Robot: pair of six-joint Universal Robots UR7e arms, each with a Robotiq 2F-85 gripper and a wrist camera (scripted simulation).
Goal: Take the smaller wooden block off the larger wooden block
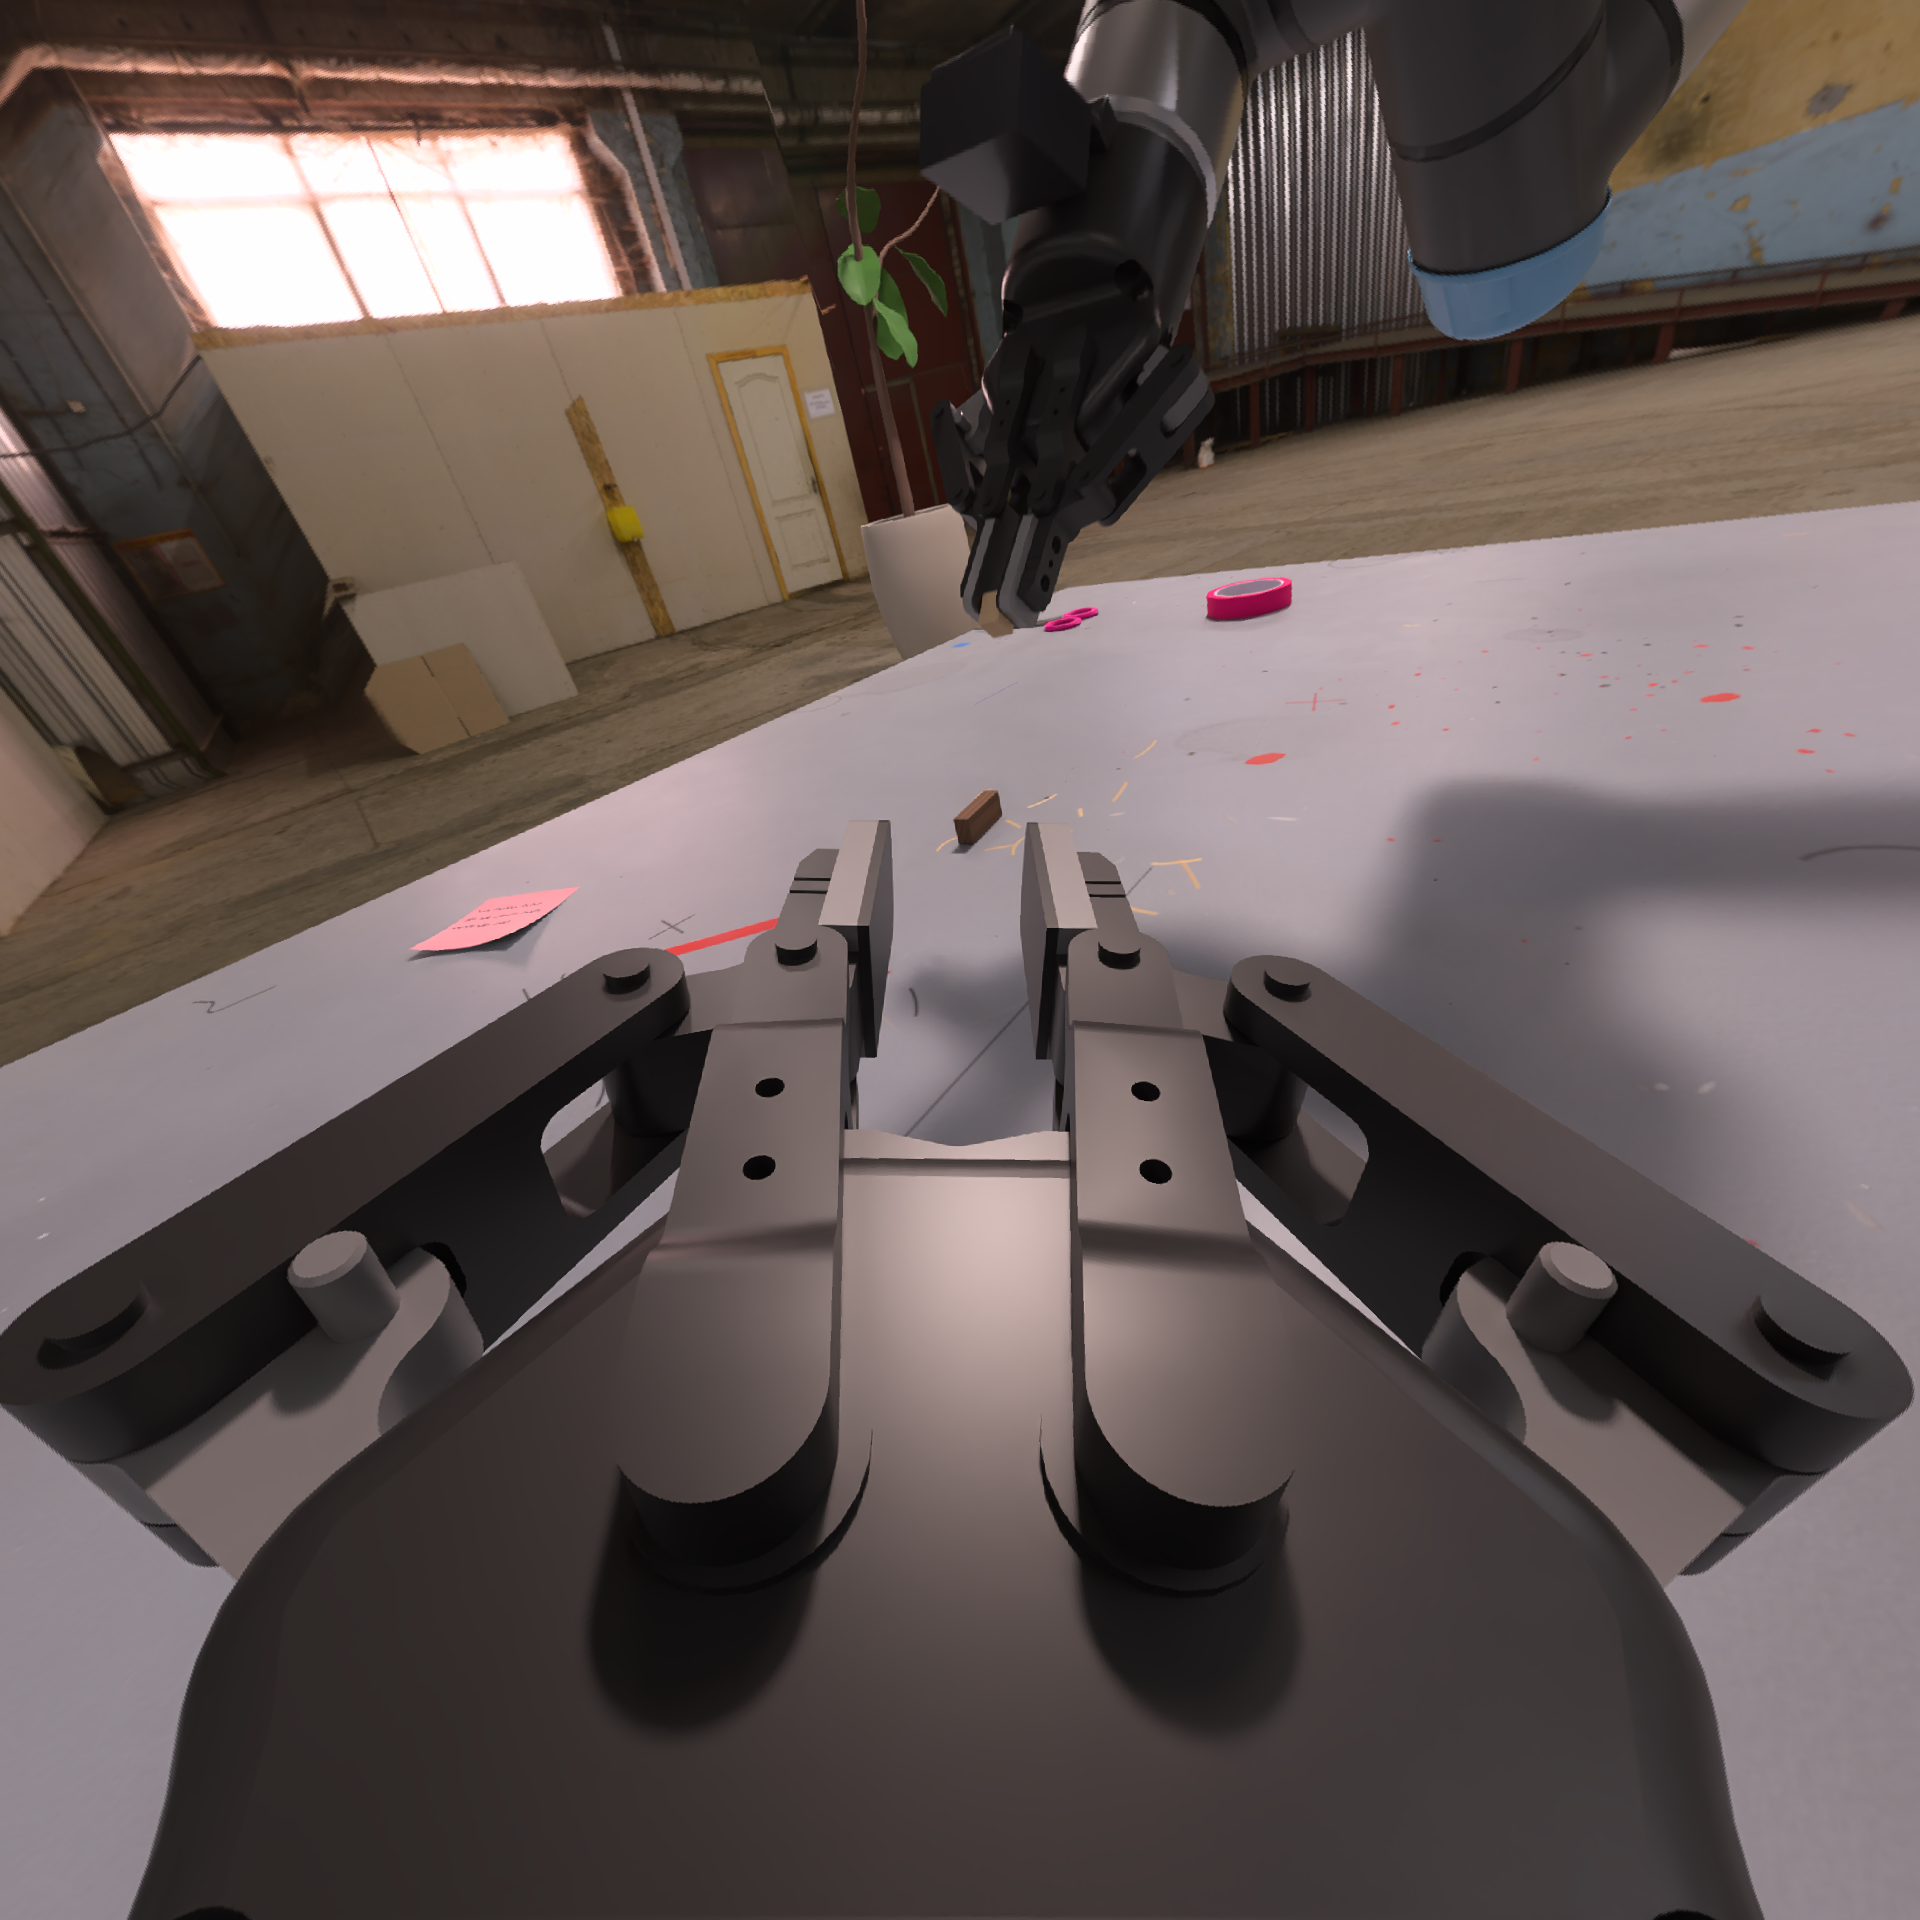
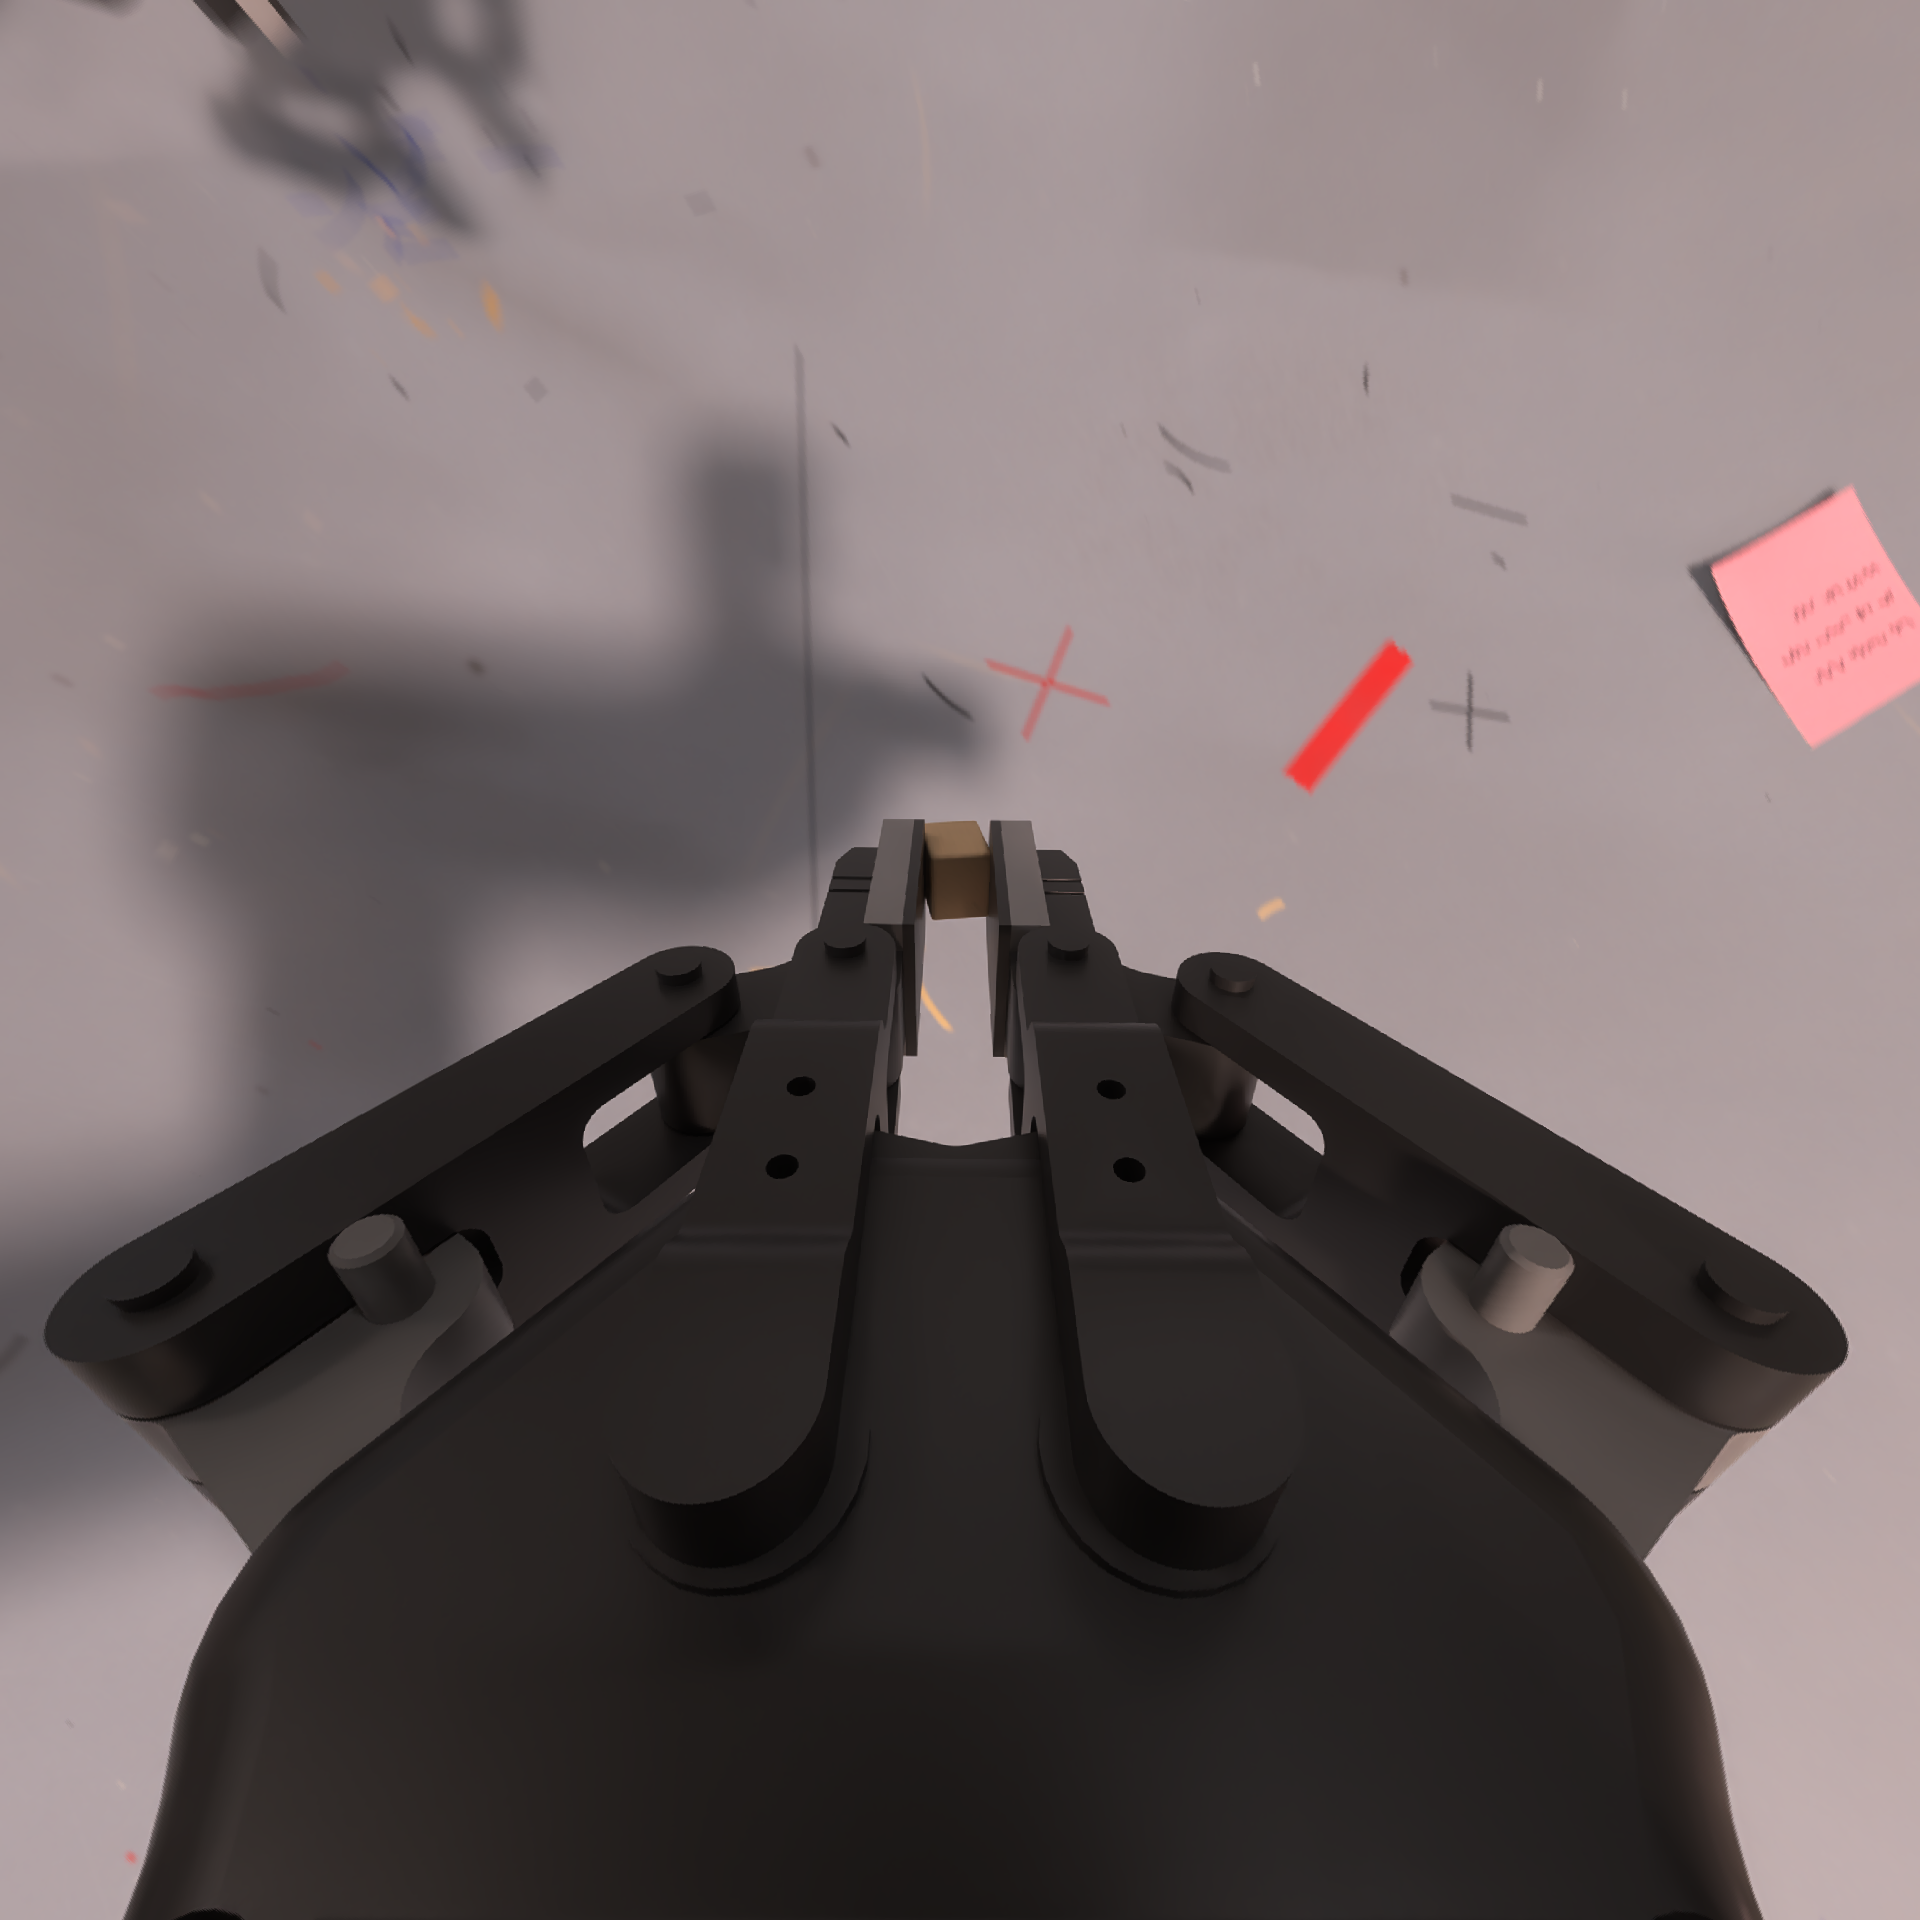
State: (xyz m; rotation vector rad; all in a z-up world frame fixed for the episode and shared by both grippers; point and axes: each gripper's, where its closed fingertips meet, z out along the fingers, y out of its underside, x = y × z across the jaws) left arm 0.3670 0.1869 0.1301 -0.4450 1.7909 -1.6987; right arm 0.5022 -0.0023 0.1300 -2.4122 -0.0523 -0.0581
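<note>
Two blocks: the right gripper (image 2: 957,868) pinches the small block (image 2: 956,871) aloft, the large block (image 1: 977,817) lies alone on the table (image 1: 1351,1039) beyond the left gripper (image 1: 956,883), fingers spread, empty.

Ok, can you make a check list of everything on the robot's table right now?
Surface: grey table with paint specks, pen marks and a red tape strip.
Job's things: small light wooden block in the right gripper, lifted; larger dark brown wooden block lying alone on the table.
Clutter: pink sticky note, pink tape roll, small pink looped item.
Grippers: right shut on the small block; left gripper open, empty.
Cables: nothing seen.
Surroundings: hall with window, white door, potted plant, cardboard box.
</note>
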